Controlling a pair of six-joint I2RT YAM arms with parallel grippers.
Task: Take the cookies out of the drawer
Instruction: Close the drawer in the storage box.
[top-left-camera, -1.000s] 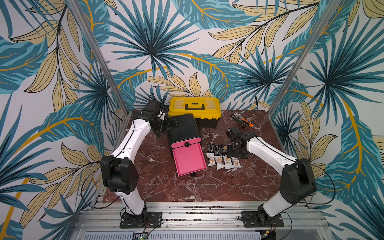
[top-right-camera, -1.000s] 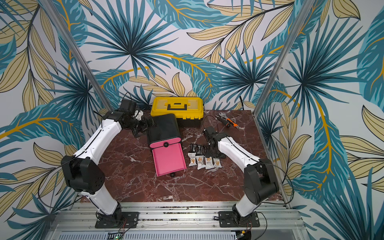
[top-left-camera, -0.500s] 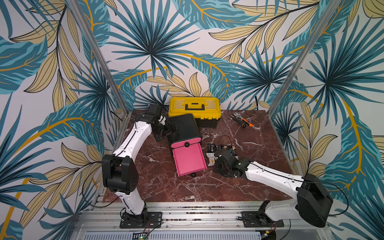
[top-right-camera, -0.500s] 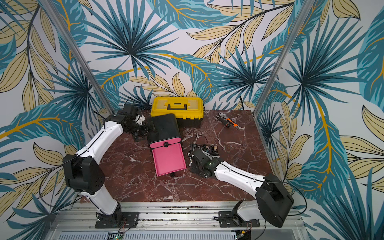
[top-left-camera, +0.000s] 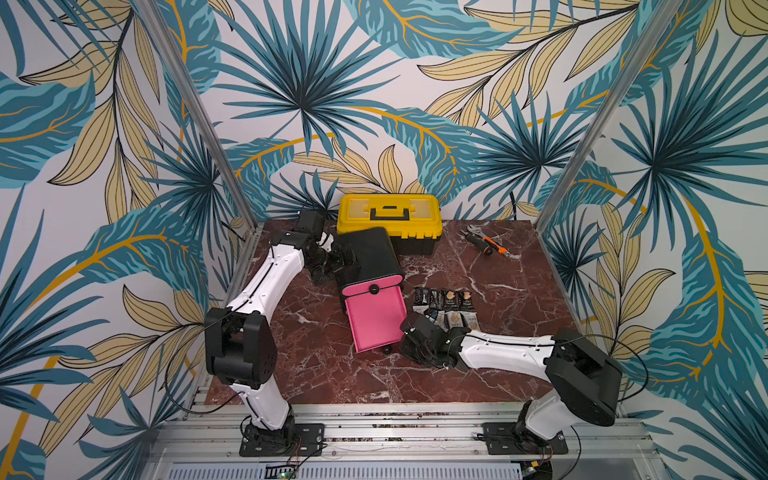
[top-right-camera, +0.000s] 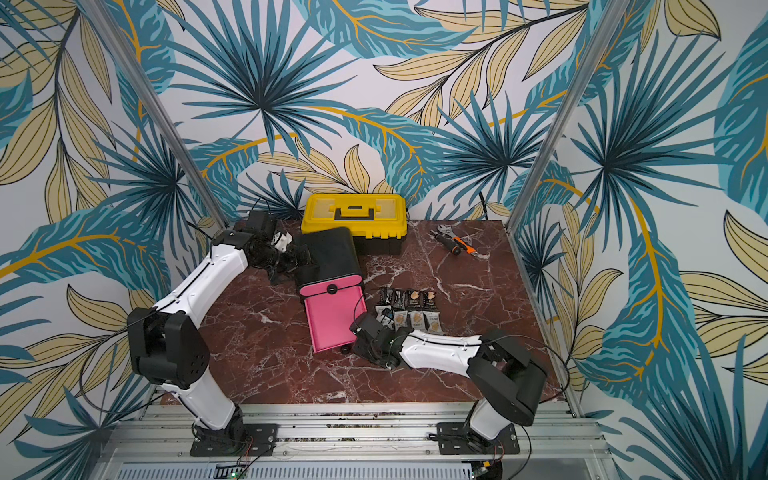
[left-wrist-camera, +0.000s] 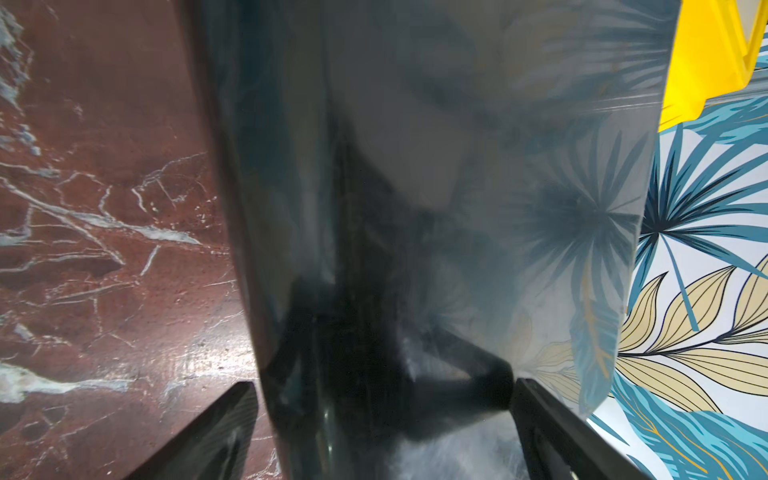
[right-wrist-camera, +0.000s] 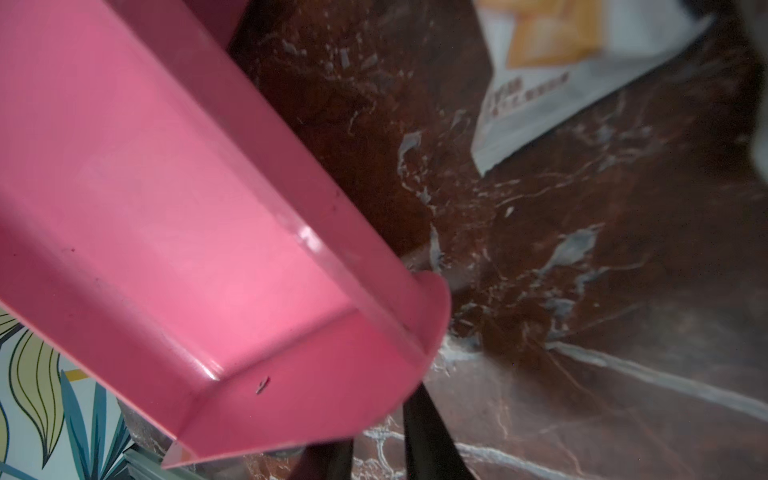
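lying in two rows near the middle of the worktop (top-left-camera: 519, 299), black packets toward the far edge and white ones toward the near edge, the cookies (top-left-camera: 446, 307) sit just beside the open pink drawer (top-left-camera: 374, 320). the right hand (top-left-camera: 405, 347) is at the drawer's near corner, just beside the white row, jaws narrow; whether they pinch the drawer wall i cannot tell. the left hand (left-wrist-camera: 382, 395) holds the black cabinet (top-left-camera: 370, 257) between wide-set fingers, and the dark print on a white packet (right-wrist-camera: 561, 75) is too blurred to read.
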